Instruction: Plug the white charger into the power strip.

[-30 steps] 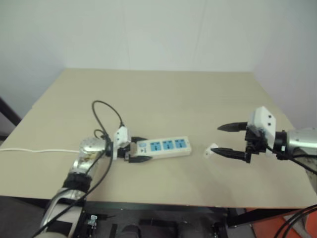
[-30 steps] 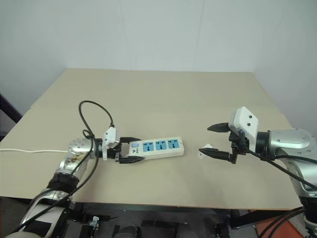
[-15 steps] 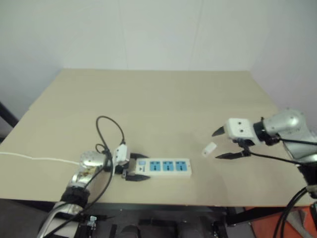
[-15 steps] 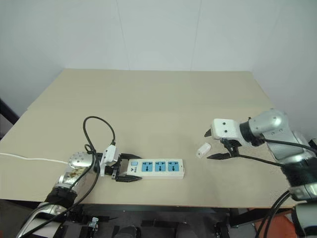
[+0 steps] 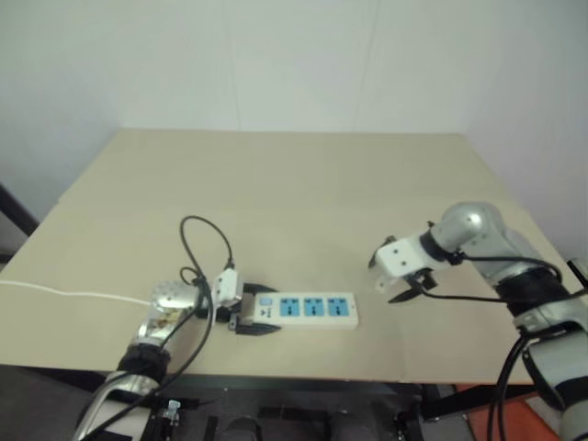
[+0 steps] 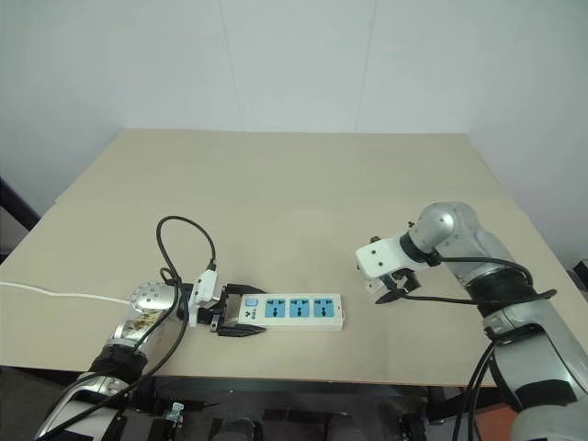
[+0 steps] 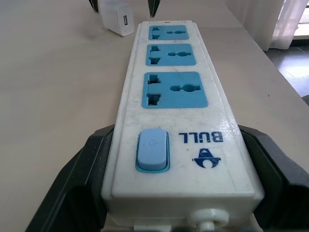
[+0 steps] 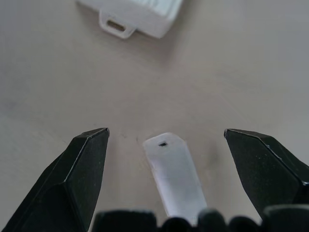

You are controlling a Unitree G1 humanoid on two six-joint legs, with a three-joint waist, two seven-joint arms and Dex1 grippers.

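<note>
1. Counter (image 6: pixel 303 175): tan top, carried everything.
2. Power strip (image 6: pixel 292 310): lay flat near the counter's front edge, three blue sockets facing up, switch end toward the left tool, thin white cord (image 6: pixel 55 294) trailing off from that end.
3. Left tool (image 6: pixel 234 317): fingers clamped on both long sides of the strip's switch end.
4. Right tool (image 8: pixel 164 145): pointed down just past the strip's far end, fingers spread wide, gripping nothing.
5. White charger (image 7: pixel 117 18): on the counter just beyond the strip's far end, between the right tool's spread fingertips, not plugged in.
</note>
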